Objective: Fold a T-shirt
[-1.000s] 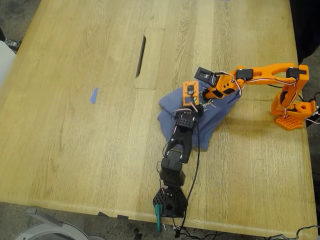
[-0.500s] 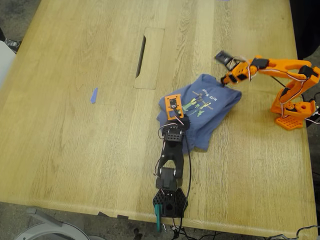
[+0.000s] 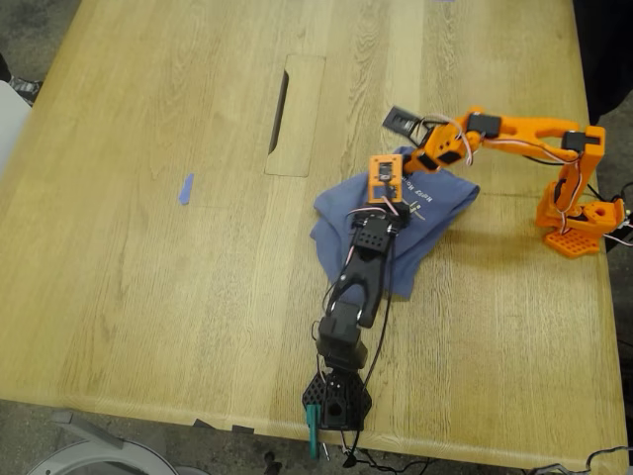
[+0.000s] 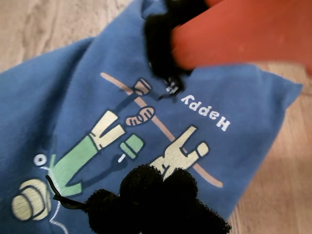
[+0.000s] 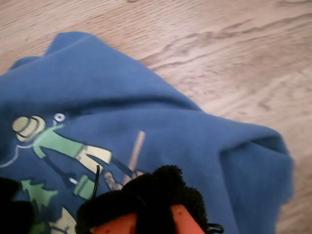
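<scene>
The blue T-shirt (image 3: 435, 213) lies bunched on the wooden table, right of centre in the exterior view. Its green-and-yellow figure print and the word "Happy" show in the first wrist view (image 4: 73, 97). My first gripper (image 3: 384, 188), on the black arm, hovers over the print. It is closed (image 4: 161, 122), with its black padded fingertips together. My second gripper (image 3: 413, 158), on the orange arm, is at the shirt's far edge. Two padded fingertips show over the shirt (image 5: 122, 97).
A long slot (image 3: 280, 111) is cut into the table beyond the shirt. A bit of blue tape (image 3: 186, 188) lies at the exterior view's left. The orange arm's base (image 3: 579, 223) stands at the right edge, the black arm's base (image 3: 336, 396) at the near edge.
The black arm has reached forward again over the print after pulling back. The orange arm's gripper has swung back toward the exterior view's left, onto the shirt's far edge.
</scene>
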Tool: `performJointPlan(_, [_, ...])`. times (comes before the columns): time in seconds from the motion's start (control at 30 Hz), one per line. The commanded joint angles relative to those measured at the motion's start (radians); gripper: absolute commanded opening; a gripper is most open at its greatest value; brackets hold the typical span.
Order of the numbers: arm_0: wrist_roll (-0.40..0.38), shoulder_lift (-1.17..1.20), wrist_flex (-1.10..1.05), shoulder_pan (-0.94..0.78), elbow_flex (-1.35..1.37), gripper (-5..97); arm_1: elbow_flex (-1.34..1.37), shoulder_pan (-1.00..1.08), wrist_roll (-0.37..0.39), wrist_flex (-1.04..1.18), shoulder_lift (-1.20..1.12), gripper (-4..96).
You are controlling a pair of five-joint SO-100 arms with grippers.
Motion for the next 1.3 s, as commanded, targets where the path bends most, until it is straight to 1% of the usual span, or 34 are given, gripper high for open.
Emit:
performJointPlan(0.0, [0.0,0.018,-0.1,-0.034,-0.018,0,0.043,0.002,0.009,-0.091,0.012,-0.1])
performJointPlan(0.2, [0.005,0.156,-0.212,-0.178,0.302,0,0.307,0.058,0.008,-0.253,0.089,-0.1])
performJointPlan(0.3, [0.006,0.229,-0.216,-0.233,0.377,0,0.413,0.098,0.003,-0.276,0.146,-0.1])
performJointPlan(0.57, [0.012,0.333,-0.146,-0.305,0.301,1,0.557,0.268,-0.012,-0.252,0.295,-0.1])
performJointPlan(0.8, [0.015,0.439,-0.048,-0.439,0.261,1,0.515,0.457,-0.026,-0.222,0.357,-0.1])
performJointPlan(0.93, [0.015,0.499,-0.011,-0.548,0.278,1,0.457,0.58,-0.04,-0.192,0.37,-0.1])
performJointPlan(1.03, [0.014,0.554,0.035,-0.646,0.302,1,0.463,0.699,-0.051,-0.184,0.399,-0.1])
performJointPlan(1.17, [0.009,0.644,0.074,-0.836,0.371,1,0.545,0.902,-0.061,-0.201,0.474,-0.1])
performJointPlan(1.27, [0.008,0.707,0.118,-0.992,0.414,0,0.626,1.081,-0.084,-0.219,0.54,-0.1])
